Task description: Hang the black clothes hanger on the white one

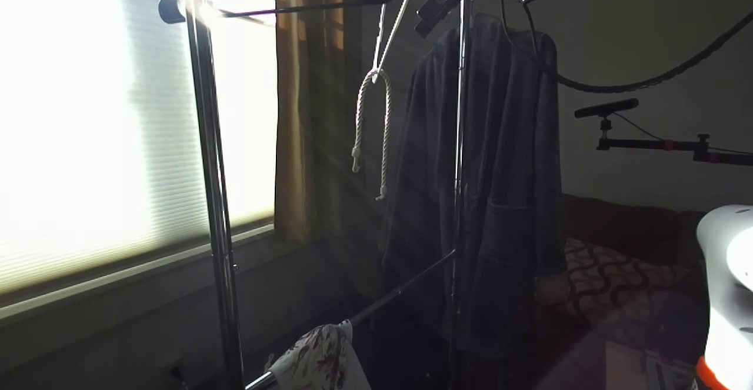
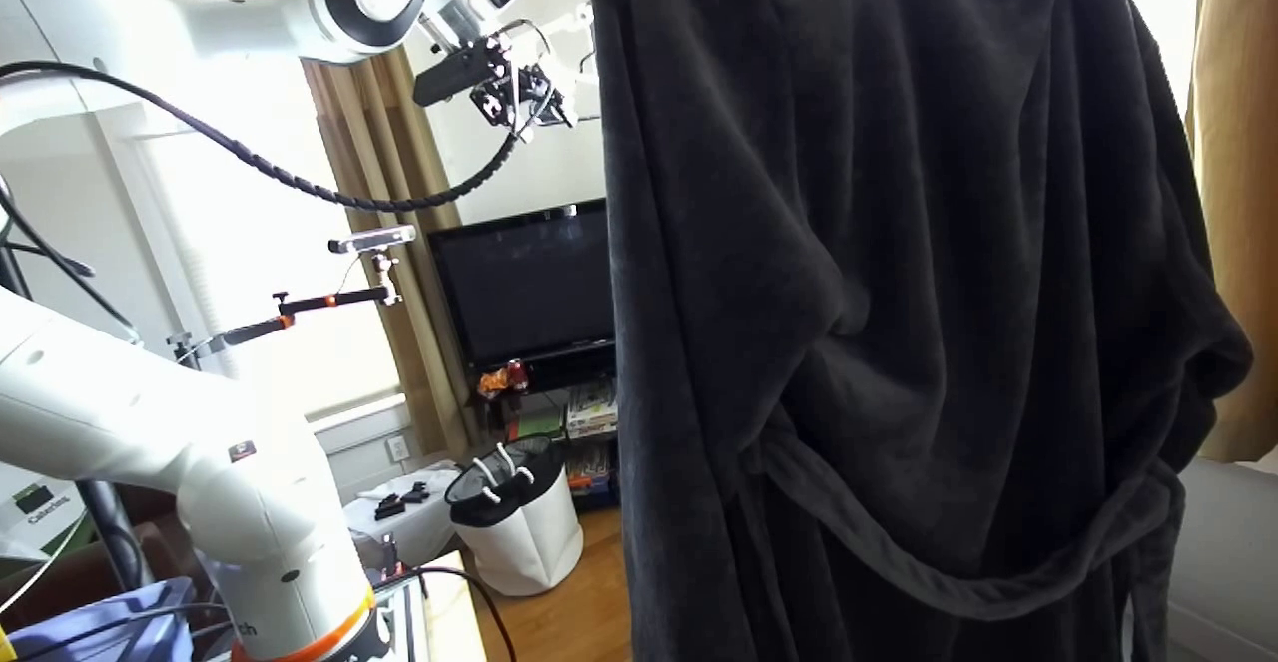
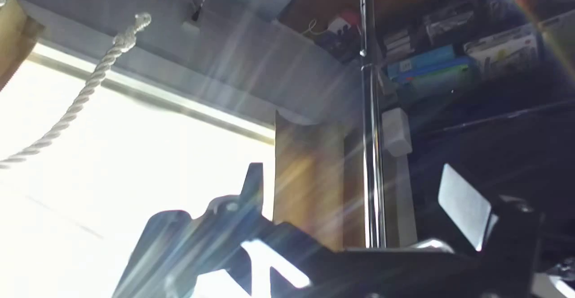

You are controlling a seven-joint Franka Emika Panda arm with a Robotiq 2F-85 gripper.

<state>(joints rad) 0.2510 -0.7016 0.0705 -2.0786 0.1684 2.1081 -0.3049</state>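
While the fingers (image 3: 465,206) gape wide, holding nothing, up high in an exterior view it's the black clothes hanger (image 1: 294,9), partly hiding the white one (image 1: 401,12), whose lower corner carries a draped rope (image 1: 386,131), dark robe (image 1: 506,143) beyond

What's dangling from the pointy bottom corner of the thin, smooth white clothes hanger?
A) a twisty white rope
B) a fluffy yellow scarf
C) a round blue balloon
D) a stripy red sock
A: in an exterior view, the twisty white rope hangs like an upside-down U from the low corner of the thin, smooth white clothes hanger, with its two ends dangling apart.
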